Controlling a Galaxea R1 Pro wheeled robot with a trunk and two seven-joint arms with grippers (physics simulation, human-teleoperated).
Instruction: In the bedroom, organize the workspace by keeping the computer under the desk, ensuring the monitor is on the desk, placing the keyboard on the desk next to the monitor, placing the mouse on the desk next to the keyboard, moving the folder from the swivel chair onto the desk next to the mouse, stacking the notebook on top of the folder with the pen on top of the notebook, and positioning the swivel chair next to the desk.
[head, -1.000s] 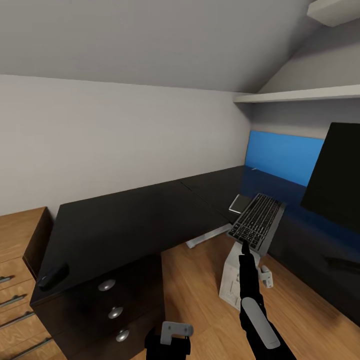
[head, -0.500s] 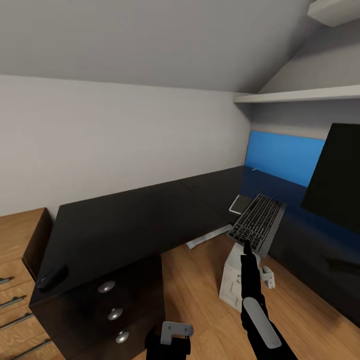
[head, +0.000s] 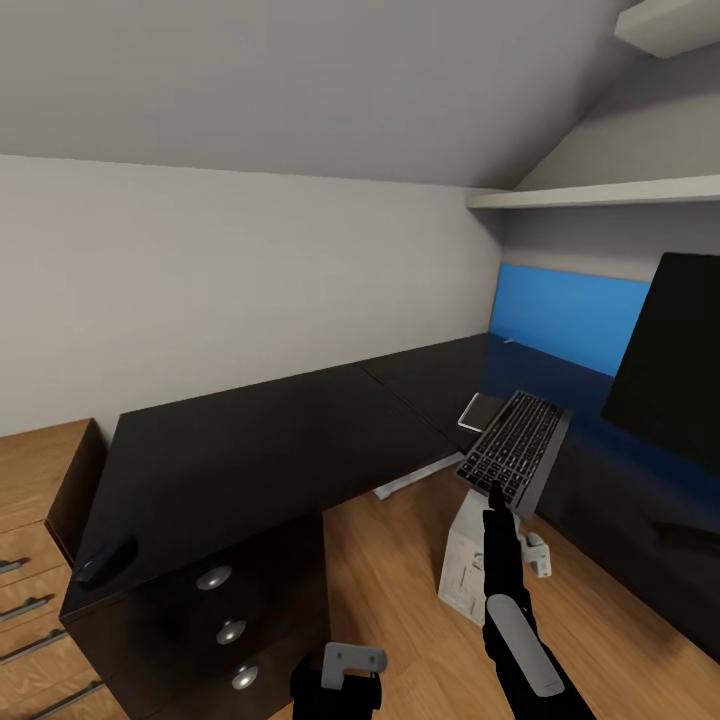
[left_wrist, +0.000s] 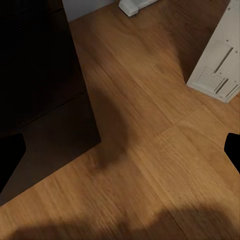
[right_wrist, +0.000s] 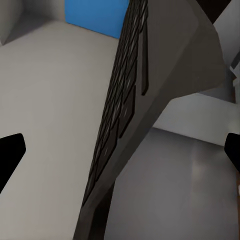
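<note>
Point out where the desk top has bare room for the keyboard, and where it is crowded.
The desk is bare between the mouse at its near left corner and the inner corner. It is crowded on the right wing: the notebook and the monitor cluster there.

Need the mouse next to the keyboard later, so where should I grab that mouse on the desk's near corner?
Pinch the mouse across its narrow sides, coming down from above. It lies flat and low on the desk top right by the corner edge, so a side approach would likely nudge it off.
</note>
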